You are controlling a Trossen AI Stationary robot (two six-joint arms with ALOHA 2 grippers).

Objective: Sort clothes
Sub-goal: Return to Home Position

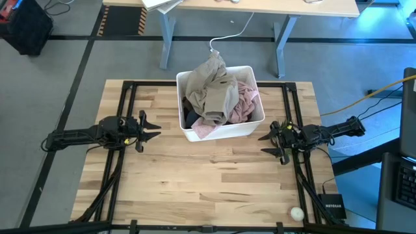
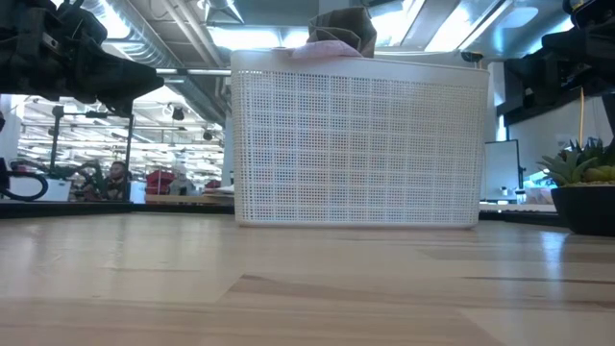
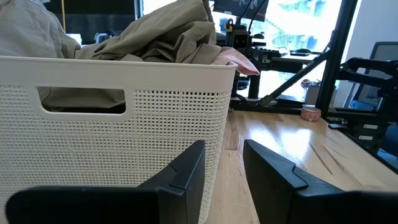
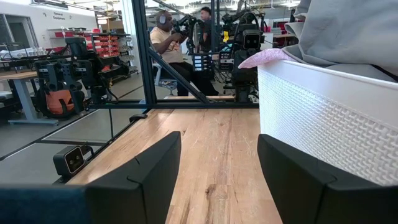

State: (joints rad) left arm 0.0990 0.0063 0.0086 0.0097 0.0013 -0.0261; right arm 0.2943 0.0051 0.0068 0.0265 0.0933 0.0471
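End effectors (image 1: 148, 128) (image 1: 272, 140) flank binned clothes (image 1: 218, 94).

A grey floor (image 1: 78, 58) and a desk (image 1: 260, 8) are seen; 2 people (image 4: 171, 43) are seen beyond the fingers.

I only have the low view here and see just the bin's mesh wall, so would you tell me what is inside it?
Observer: The white bin holds piled clothes, with a khaki-beige garment on top.
Operator: Thank you. Are other colours in there?
Observer: A pale pink garment lies beside the khaki one, and a dark garment shows at the edge.
Operator: Where are the arms?
Observer: The left end effector and the right end effector flank the bin, both open and empty.
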